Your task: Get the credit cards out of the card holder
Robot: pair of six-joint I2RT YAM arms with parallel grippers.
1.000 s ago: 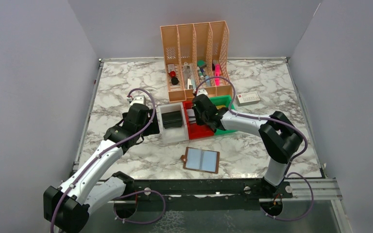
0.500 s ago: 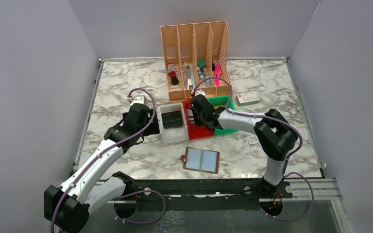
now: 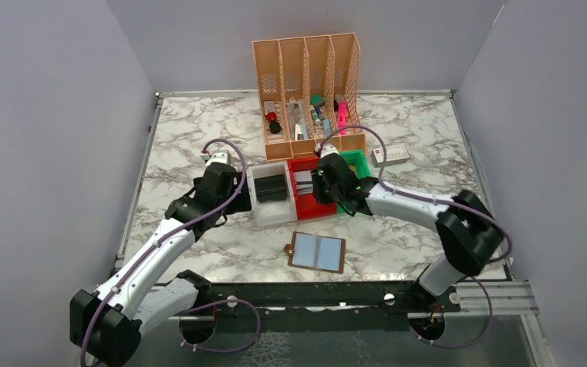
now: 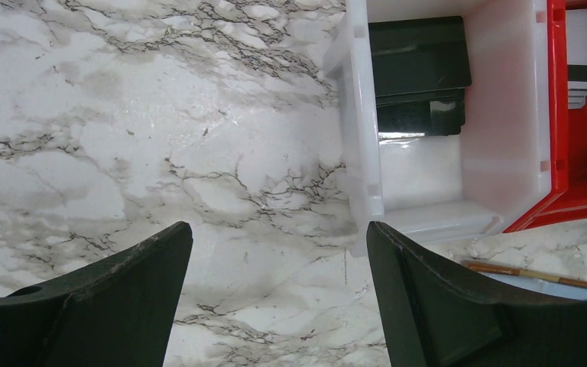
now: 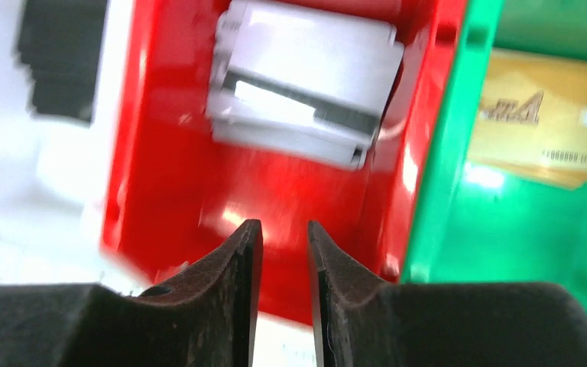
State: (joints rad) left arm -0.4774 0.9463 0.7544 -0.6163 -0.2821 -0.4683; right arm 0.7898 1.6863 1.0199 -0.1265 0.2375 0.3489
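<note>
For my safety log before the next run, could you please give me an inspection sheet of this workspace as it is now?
Surface: marble table, no spill seen.
Job's things: card holder lies open near the front edge, apart from both hands; credit cards stacked in red bin; whether any remain in the holder cannot be told.
Clutter: black cards in white bin; yellow card in green bin; orange file rack; white box.
Hands: left hand wide open, empty, over bare marble; right hand narrowly open, empty, above the red bin.
Cables: purple cables loop on both arms; no snag seen.
Surroundings: grey walls; nothing else seen.
</note>
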